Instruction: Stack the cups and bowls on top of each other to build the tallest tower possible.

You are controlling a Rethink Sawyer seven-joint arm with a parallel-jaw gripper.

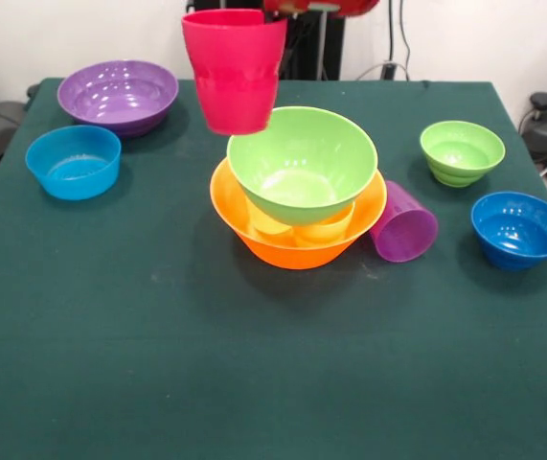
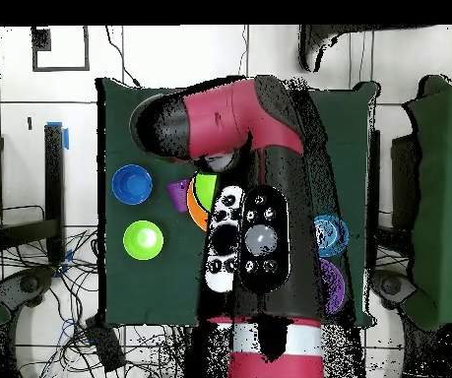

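Observation:
A red-pink cup (image 1: 234,72) hangs upright in the air above and left of the tower, its rim at the picture's top edge. My gripper (image 1: 234,8) holds it from above and is almost wholly cut off there. The tower is a large orange bowl (image 1: 297,254) with a large lime green bowl (image 1: 302,163) sitting tilted in it. Yellow cups (image 1: 297,228) show wedged under the green bowl. A purple cup (image 1: 404,225) lies on its side against the orange bowl's right. In the overhead view my arm (image 2: 229,118) covers most of the tower.
A large purple bowl (image 1: 118,94) and a small blue bowl (image 1: 73,161) stand at the left. At the right are a small lime green bowl (image 1: 462,151) and a second small blue bowl (image 1: 519,228). Dark green cloth covers the table (image 1: 254,383).

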